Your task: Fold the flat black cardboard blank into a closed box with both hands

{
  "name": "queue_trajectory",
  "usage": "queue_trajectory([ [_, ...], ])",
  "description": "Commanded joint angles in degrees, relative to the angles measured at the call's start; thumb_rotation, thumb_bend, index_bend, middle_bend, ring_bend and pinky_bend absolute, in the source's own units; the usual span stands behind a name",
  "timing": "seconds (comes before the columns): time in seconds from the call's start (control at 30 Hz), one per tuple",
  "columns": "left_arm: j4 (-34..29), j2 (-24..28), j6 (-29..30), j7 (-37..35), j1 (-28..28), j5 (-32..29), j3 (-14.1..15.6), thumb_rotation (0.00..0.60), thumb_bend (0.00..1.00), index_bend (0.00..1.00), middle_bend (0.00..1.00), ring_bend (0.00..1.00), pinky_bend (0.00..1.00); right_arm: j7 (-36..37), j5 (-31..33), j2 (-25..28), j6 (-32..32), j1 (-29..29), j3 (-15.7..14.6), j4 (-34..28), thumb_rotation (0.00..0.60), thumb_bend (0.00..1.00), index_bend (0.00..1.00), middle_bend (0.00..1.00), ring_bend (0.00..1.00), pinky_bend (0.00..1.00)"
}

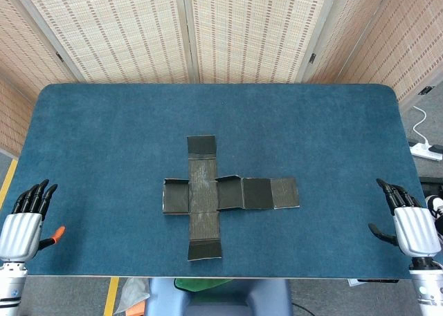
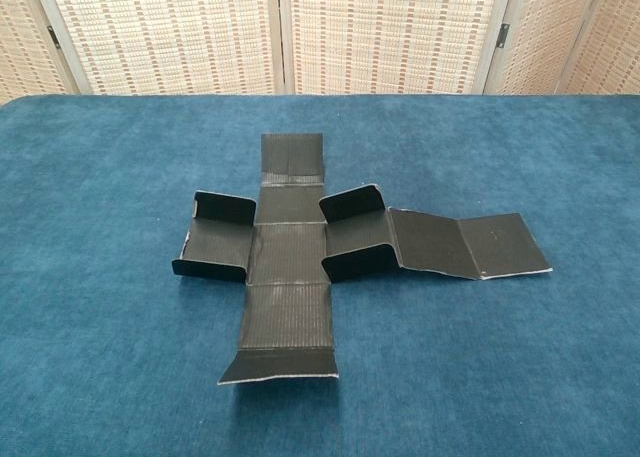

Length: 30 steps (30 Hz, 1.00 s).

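Observation:
The black cardboard blank (image 1: 204, 195) lies spread in a cross shape on the middle of the blue table (image 1: 104, 136). In the chest view the blank (image 2: 290, 252) has small side flaps standing up on its left and right panels, and a long two-panel strip reaches out to the right. My left hand (image 1: 26, 216) hovers at the table's front left corner, fingers apart and holding nothing. My right hand (image 1: 408, 219) hovers at the front right corner, also with fingers spread and empty. Both hands are far from the blank. Neither hand shows in the chest view.
A woven folding screen (image 1: 221, 32) stands behind the table. A white power strip (image 1: 428, 150) lies on the floor at the right. The table's front edge runs just below the blank's nearest flap.

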Motion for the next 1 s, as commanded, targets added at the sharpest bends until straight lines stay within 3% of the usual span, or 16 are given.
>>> queue_trajectory([
  [0.03,0.21,-0.22,-0.31,0.13,-0.12,-0.4,-0.12,0.6,0.22,0.0,0.0,0.0,0.12,0.26,-0.08,-0.03,-0.16,0.2,0.12,-0.14,0.6,0.13,0.09,0.17,0.14,0.31],
  [0.47,0.09,0.57,1.54,-1.49,0.93,0.87,0.52,0.6,0.22,0.0,0.0,0.0,0.12,0.93,-0.86,0.2,-0.12,0.15,-0.37,-0.9,0.6,0.13,0.09,0.17,0.14,0.31],
  [0.57,0.35,0.47,1.56,-1.84,1.01,1.09,0.69,0.6,0.21,0.0,0.0,0.0,0.12,0.04,-0.88,0.9,-0.21,0.31,-0.23,-2.13,0.6,0.13,0.09,0.17,0.19,0.33],
  [0.67,0.56,0.42,1.67,-2.12,1.02,1.31,0.72,0.6,0.21,0.0,0.0,0.0,0.12,-2.12,-0.82,1.65,-0.79,1.04,0.27,-4.33,0.6,0.12,0.08,0.18,0.36,0.51],
  [0.8,0.76,0.4,1.88,-2.38,1.06,1.61,0.74,0.6,0.21,0.0,0.0,0.0,0.12,-5.55,0.15,2.07,-3.51,3.01,1.07,-8.68,0.6,0.09,0.04,0.15,0.64,0.91],
  [0.87,0.86,0.34,1.96,-2.53,1.08,1.72,0.75,0.6,0.21,0.0,0.0,0.0,0.12,-7.01,1.18,2.09,-5.9,4.34,1.33,-10.63,0.6,0.06,0.02,0.13,0.71,0.99],
  [1.0,1.12,0.28,1.75,-2.64,1.1,1.73,0.89,0.6,0.21,0.0,0.0,0.0,0.12,-10.45,4.96,1.4,-12.68,8.45,2.52,-14.49,0.6,0.03,0.0,0.09,0.75,1.0],
])
